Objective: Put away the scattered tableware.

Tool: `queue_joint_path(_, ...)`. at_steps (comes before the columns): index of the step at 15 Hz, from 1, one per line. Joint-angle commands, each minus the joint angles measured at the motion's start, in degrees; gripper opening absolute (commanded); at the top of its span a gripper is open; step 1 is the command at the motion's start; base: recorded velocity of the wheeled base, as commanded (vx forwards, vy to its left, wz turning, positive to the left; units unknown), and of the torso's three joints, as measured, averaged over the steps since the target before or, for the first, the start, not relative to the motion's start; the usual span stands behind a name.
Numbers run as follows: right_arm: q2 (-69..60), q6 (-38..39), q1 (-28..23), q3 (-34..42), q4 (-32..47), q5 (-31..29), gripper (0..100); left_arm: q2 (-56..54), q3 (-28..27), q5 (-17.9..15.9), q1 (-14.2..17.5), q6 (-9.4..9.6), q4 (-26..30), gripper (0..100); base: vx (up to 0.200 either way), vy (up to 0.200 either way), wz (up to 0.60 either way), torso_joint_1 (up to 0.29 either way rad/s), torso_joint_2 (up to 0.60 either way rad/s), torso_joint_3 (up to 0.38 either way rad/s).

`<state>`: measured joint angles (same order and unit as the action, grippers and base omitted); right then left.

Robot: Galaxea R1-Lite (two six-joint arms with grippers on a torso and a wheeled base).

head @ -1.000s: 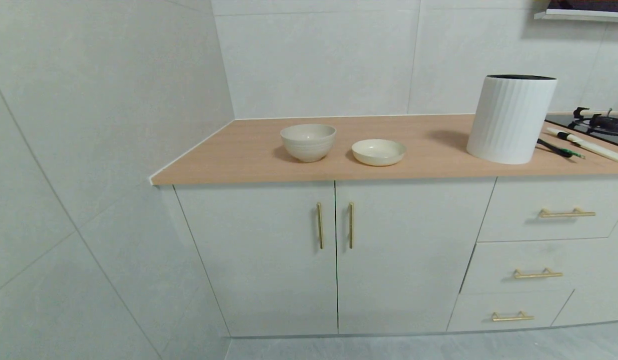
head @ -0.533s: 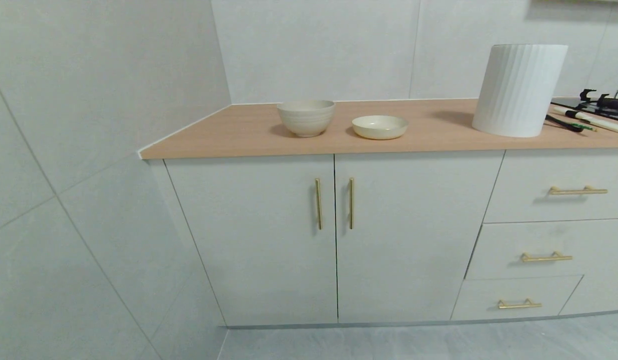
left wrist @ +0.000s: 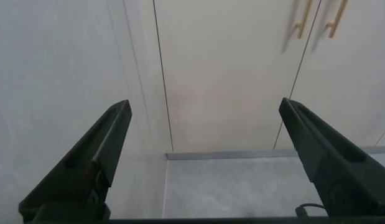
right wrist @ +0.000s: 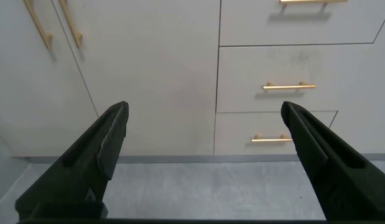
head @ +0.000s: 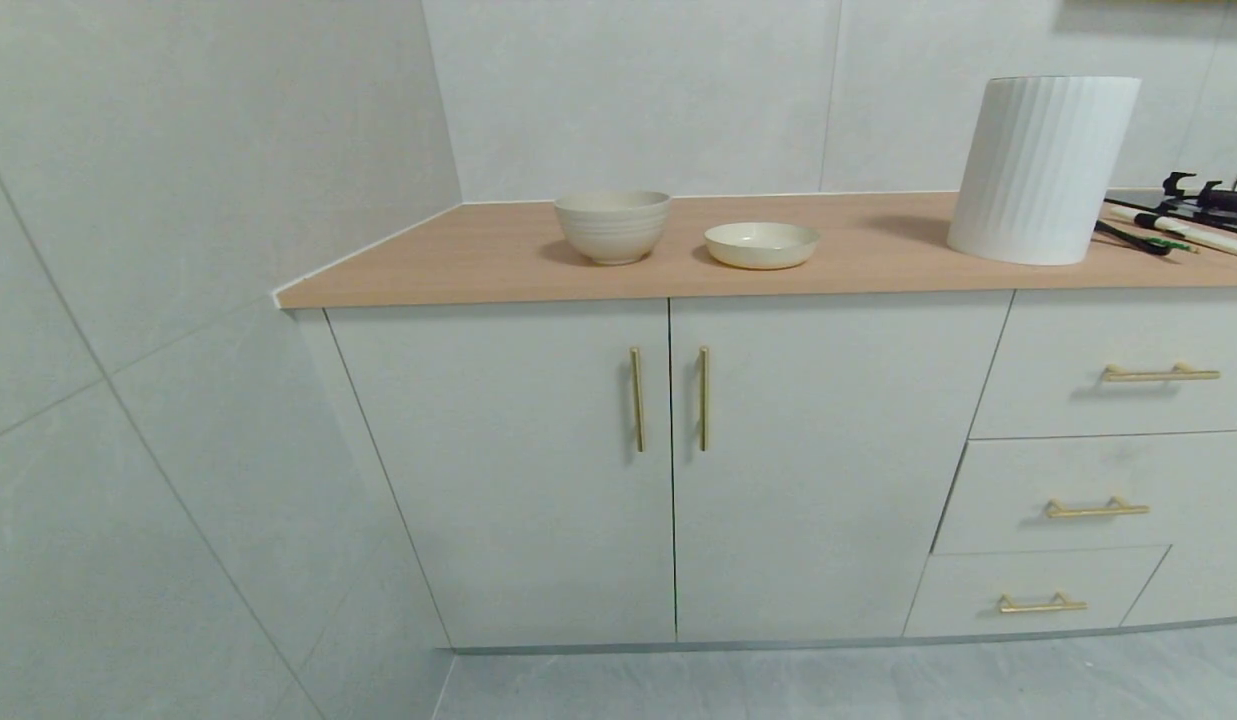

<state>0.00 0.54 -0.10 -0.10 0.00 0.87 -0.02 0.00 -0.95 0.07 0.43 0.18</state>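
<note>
Left gripper: we see the left gripper (left wrist: 204, 107) spread wide with nothing between its jaws, held low in front of the cabinet doors (head: 518, 470), well below the countertop (head: 458, 268)
Right gripper: the right gripper (right wrist: 204, 109) is likewise agape and empty, low before the drawers (head: 1108, 330) on the right
Tableware: the bowl (head: 613, 226) stands upright on the countertop, left of the shallow dish (head: 761, 245); the two are near each other but apart, both above the double doors
Progress: we judge nothing is put away yet; both pieces sit untouched
Risk, reach: both arms sit far beneath the counter; raising them close in could knock the counter's near edge or the gold handles (head: 670, 398)
Risk, grip: the bowl's rounded wall and the dish's low rim look smooth; a pinch on the rim alone could slip, or push a piece along the wood
Risk, crowding: taking the bowl carelessly could nudge the dish beside it
Around: a tall white ribbed container (head: 1041, 170) stands to the right, with long utensils (head: 1148, 240) lying just beyond it at the far right
In the way: the cabinet doors are closed, so if the tableware belongs inside, we think a door must be opened first; nothing stands between the arms and the two pieces
</note>
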Motion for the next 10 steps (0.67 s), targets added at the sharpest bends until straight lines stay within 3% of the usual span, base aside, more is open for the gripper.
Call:
queue_joint_path(1, 0.09, -0.01, 0.01, 0.01, 0.00, 0.01, 100, 0.02, 0.00, -0.02, 0.01, 0.01, -0.01, 100, 0.000, 0.000, 0.00, 0.000, 0.00, 0.000)
queue_joint_path(3, 0.09, -0.01, 0.01, 0.01, 0.00, 0.01, 100, 0.02, 0.00, -0.02, 0.01, 0.01, -0.01, 100, 0.000, 0.000, 0.00, 0.000, 0.00, 0.000)
queue_joint_path(9, 0.09, -0.01, 0.01, 0.01, 0.00, 0.01, 100, 0.02, 0.00, -0.02, 0.01, 0.10, -0.01, 100, 0.200, 0.000, 0.00, -0.002, 0.00, 0.010)
queue_joint_path(10, 0.09, -0.01, 0.01, 0.01, 0.00, 0.01, 100, 0.02, 0.00, -0.02, 0.01, 0.10, -0.01, 100, 0.000, 0.000, 0.00, 0.000, 0.00, 0.000)
